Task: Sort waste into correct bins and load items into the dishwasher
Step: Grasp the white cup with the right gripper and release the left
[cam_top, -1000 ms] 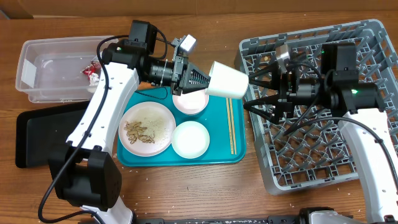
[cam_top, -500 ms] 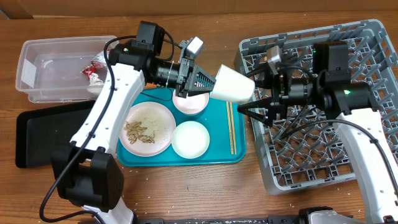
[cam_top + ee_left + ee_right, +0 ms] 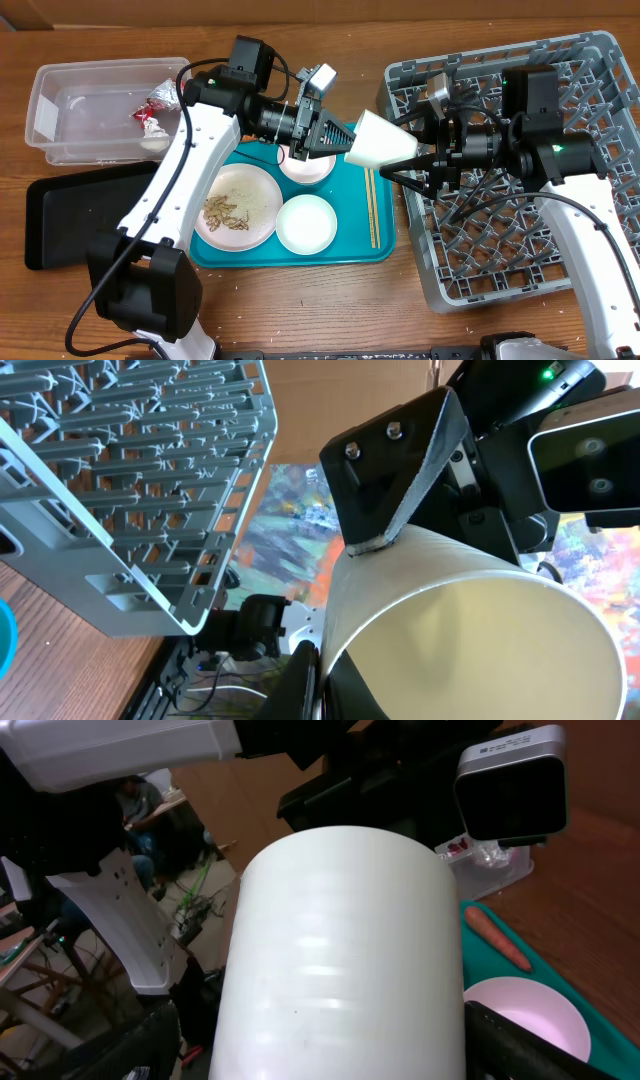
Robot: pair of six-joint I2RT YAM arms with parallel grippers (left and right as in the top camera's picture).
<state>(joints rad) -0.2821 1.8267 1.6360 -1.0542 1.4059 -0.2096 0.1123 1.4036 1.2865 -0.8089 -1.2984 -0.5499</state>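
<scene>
Wrapper [image 3: 145,115] and foil [image 3: 163,95] lie in the tub [image 3: 60,150]. Plate [image 3: 262,195] of scraps, 2 bowls [image 3: 305,222] and chopsticks [image 3: 371,205] sit on the teal tray [image 3: 300,255]; no dish shows in the rack [image 3: 600,60]. Left claw [image 3: 342,142], reaching level, pinches the cup [image 3: 378,140] by its rim, midair beside the rack. Right claw [image 3: 392,150] straddles it, jaws spread.

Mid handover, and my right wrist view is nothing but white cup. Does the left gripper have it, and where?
Observer: Yes. Overhead shows the left gripper shut on the rim of the small white cup, held on its side in the air.
Operator: Is the right gripper around it?
Observer: Overhead, it stands open, straddling the cup's base end.
Operator: Touching it?
Observer: In the left wrist view one right finger seems to lie against the cup's outer wall; the other is hidden behind the cup.
</scene>
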